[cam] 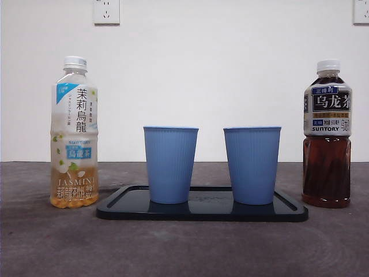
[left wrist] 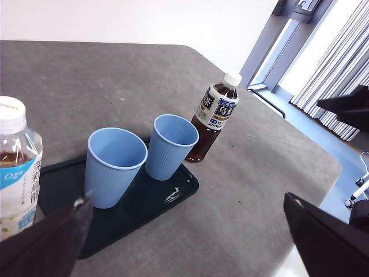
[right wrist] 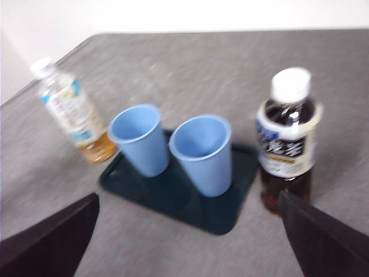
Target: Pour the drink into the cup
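Standing upright at either end of the tray [cam: 202, 214], the two bottles set the choice of arm. From the tray's middle in the front view, the pale tea [cam: 74, 133] is placed at 9 o'clock and the dark tea [cam: 327, 134] at 3 o'clock, each just beside a tray end, long axis vertical, cap still on. Two blue cups [cam: 170, 164] are set side by side on the tray, mouths up and apparently empty, a small gap kept between them.

The left hand [left wrist: 184, 242] is held above the tabletop [left wrist: 115, 81] with its jaws spread wide and nothing between them. In its wrist view the pale tea [left wrist: 17, 167] is seen large and close beside one jaw, while the dark tea [left wrist: 214, 122] is seen well beyond the cups [left wrist: 115, 164]. The right hand [right wrist: 187, 242] is likewise held wide open and empty, somewhat blurred; the dark tea [right wrist: 288, 141] is seen near one of its jaws, the pale tea [right wrist: 72, 118] far across the tray [right wrist: 179, 196].

Each bottle is therefore judged nearer to one arm: pale tea to the left, dark tea to the right. Neither is yet touched, so the pour is judged not begun. A side grasp across the upright body is likely called for, and the caps may need removing first.
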Motion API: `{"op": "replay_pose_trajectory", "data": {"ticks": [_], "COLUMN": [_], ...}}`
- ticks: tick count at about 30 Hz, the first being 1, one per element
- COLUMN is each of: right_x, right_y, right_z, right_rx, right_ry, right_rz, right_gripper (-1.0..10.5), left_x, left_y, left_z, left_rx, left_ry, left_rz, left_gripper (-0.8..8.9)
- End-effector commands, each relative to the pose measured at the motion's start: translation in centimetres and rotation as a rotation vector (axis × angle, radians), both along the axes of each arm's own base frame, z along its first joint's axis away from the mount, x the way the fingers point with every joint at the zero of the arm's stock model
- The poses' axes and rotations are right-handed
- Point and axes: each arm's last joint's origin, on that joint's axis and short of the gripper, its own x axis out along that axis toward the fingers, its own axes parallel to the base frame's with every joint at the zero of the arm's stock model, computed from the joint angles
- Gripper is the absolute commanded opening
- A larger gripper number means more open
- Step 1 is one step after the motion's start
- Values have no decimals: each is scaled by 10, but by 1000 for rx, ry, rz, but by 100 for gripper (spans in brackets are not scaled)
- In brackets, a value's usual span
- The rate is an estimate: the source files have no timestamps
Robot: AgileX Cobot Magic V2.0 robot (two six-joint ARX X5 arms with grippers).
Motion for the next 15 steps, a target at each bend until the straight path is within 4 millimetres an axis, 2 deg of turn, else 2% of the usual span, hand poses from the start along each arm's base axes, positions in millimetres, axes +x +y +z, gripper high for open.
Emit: {"op": "replay_pose_trajectory", "data": {"ticks": [1,6,15], "right_x": [10,31,68], "right_y": [1,1,2], "right_z": [-11,-42,-94], "right_rx": [42,108,122], "right_ry": [6,-26,-139], "right_rz": [-31,-95,-198], "right_gripper": [500,500,500], "left_x": [3,7,16], "left_y": [-1,-2,-3], "left_z": [5,3,0], "left_rx": [14,22,81], "left_ry": [-34,-19,-33], "left_rz": [-9,-5,29], "left_gripper": [530,530,530]}}
